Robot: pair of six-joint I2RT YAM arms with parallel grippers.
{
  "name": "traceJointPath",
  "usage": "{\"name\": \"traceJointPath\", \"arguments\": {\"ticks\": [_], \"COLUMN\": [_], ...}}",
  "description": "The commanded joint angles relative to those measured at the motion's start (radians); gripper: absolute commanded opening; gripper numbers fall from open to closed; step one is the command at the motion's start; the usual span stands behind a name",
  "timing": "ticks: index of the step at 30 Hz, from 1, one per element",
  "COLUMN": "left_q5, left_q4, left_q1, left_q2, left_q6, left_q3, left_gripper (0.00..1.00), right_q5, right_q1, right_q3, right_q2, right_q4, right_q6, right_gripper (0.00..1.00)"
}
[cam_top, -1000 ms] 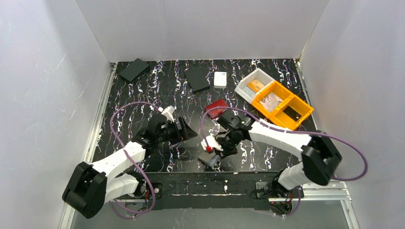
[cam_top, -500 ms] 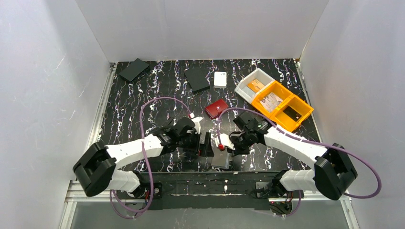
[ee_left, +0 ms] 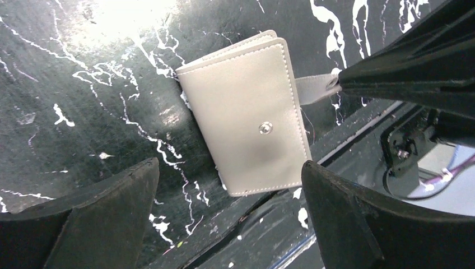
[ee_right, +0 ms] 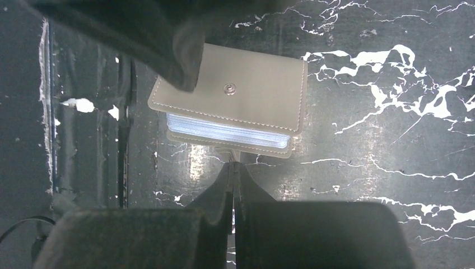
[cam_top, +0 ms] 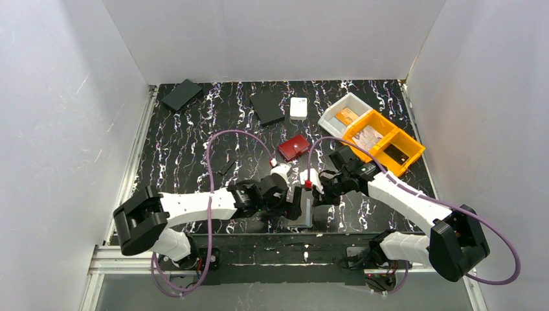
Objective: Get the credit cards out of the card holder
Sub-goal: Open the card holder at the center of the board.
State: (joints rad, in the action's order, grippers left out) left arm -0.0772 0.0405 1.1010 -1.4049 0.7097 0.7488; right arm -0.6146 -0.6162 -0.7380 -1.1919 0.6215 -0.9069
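Observation:
The grey card holder (cam_top: pixel 302 214) lies closed at the table's near edge, snap stud up. It also shows in the left wrist view (ee_left: pixel 246 112) and the right wrist view (ee_right: pixel 246 92). My right gripper (ee_right: pixel 234 166) is shut on its small closure tab (ee_left: pixel 315 88), which is pulled out straight; the gripper shows from above (cam_top: pixel 314 194). My left gripper (ee_left: pixel 228 165) is open, its jaws spread above and either side of the holder's near end, one finger (ee_right: pixel 168 50) over a corner. Pale bluish layers (ee_right: pixel 224 130) show between the covers. The cards themselves are hidden.
A dark red case (cam_top: pixel 293 147) lies behind the grippers. Two flat black squares (cam_top: pixel 267 106) (cam_top: pixel 181 94) and a small white box (cam_top: pixel 298 107) sit at the back. A white bin (cam_top: pixel 336 110) and orange bins (cam_top: pixel 414 150) stand at the right. The table's front rail (ee_left: pixel 336 140) is beside the holder.
My left arm swung right from left of centre until its open jaws stand over the holder. My right gripper moved right and back, dragging the holder slightly right by its tab.

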Motion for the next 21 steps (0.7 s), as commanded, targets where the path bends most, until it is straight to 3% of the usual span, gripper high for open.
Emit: {"name": "traceJointPath", "arguments": {"ticks": [1,18,21], "left_q5": [-0.164,-0.13,-0.163], "left_q4": [0.045,0.012,0.083], "left_q1": [0.054,0.082,0.082], "left_q2": [-0.066,-0.099,-0.133], "left_q6": [0.074,0.11,0.127], "left_q3": [0.068,0.107,0.133], "left_gripper": [0.98,0.98,0.98], "right_q5": [-0.102,-0.172,-0.177], "right_q1": [0.03,0.061,0.065], "right_q3": [-0.009,-0.006,-0.006], "right_q2": [0.006,0.011,0.009], "right_q4": [-0.039,-0.043,-0.043], "right_q6": [0.048,0.065,0.067], "right_gripper": [0.01,0.01,0.01]}}
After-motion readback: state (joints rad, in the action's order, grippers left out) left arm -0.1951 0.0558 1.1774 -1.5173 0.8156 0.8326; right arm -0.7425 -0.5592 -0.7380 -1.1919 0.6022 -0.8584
